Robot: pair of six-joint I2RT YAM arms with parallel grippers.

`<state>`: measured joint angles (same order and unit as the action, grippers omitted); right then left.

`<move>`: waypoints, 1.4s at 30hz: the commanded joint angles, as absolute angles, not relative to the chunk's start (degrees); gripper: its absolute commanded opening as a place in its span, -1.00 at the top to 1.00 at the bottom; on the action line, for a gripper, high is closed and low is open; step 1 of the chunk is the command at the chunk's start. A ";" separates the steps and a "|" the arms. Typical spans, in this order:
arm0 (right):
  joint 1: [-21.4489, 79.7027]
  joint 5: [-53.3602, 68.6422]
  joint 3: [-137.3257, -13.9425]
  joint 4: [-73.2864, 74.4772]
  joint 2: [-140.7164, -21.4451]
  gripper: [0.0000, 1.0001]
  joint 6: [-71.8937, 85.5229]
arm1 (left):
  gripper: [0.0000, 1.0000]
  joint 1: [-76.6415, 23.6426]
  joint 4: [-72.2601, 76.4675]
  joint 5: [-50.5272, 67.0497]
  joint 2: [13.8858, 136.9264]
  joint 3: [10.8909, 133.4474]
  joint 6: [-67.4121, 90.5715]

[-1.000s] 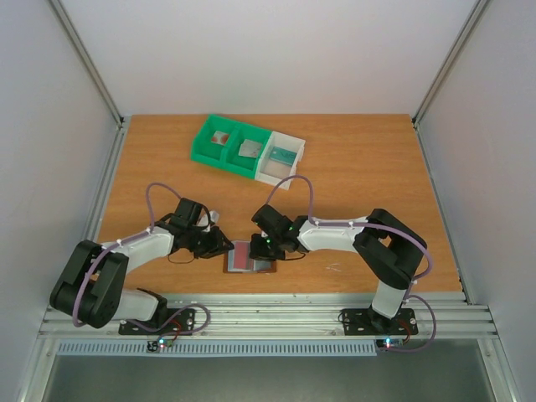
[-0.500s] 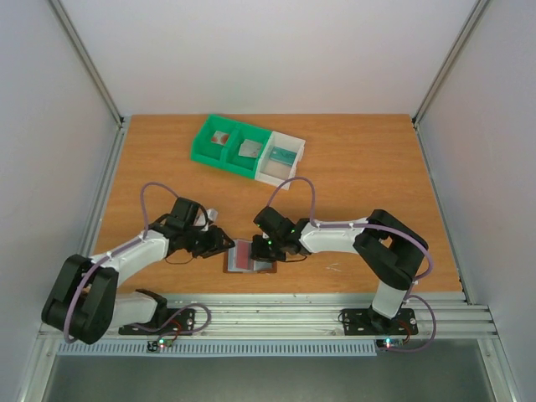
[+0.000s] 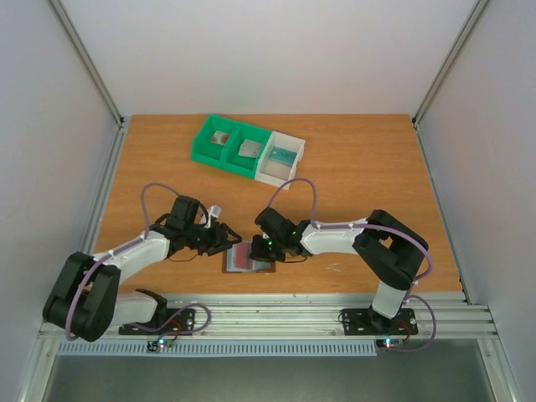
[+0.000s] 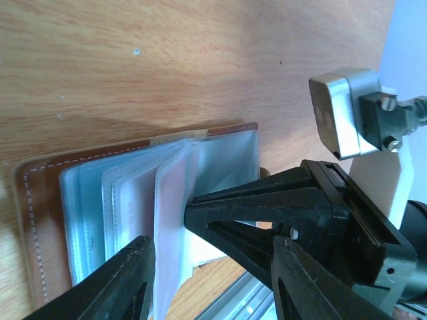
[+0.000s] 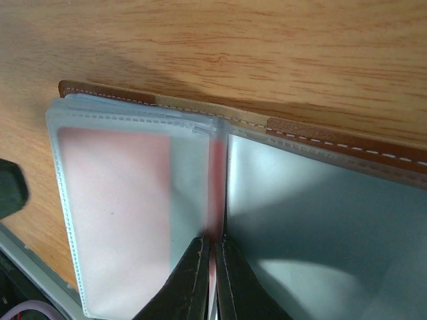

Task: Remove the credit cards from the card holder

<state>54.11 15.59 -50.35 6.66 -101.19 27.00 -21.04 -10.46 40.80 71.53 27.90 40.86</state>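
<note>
The card holder (image 3: 249, 260) lies open on the table (image 3: 360, 167) near the front edge, between both arms and well apart from the bins (image 3: 245, 149). A red card (image 5: 113, 200) shows through the frosted left-hand sleeve. The right gripper (image 5: 213, 257) is pressed together on the upright sleeve (image 5: 215, 167) at the spine; whether a card is caught inside cannot be told. The left gripper (image 4: 207, 287) stands spread, above the card holder. Recommended: steady the leaf with the right gripper, close the left gripper only on an exposed card edge, and draw the card along the pocket opening.
</note>
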 commanded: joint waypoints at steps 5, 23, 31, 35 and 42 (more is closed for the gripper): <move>54.22 13.79 -47.65 7.30 -101.91 0.89 27.99 | 0.04 -21.22 2.80 46.62 78.81 25.75 45.00; 54.14 14.11 -46.65 4.25 -101.49 0.79 28.67 | 0.14 -21.26 5.45 46.99 78.03 23.50 47.81; 54.14 14.23 -46.03 4.62 -98.90 0.73 28.70 | 0.15 -21.29 4.99 47.03 77.11 23.99 48.67; 54.14 14.13 -45.92 5.05 -99.05 0.81 28.73 | 0.16 -21.35 4.99 46.87 76.52 24.91 50.15; 54.14 13.37 -45.08 5.54 -97.19 0.85 28.64 | 0.16 -21.74 3.17 46.52 74.87 25.39 50.52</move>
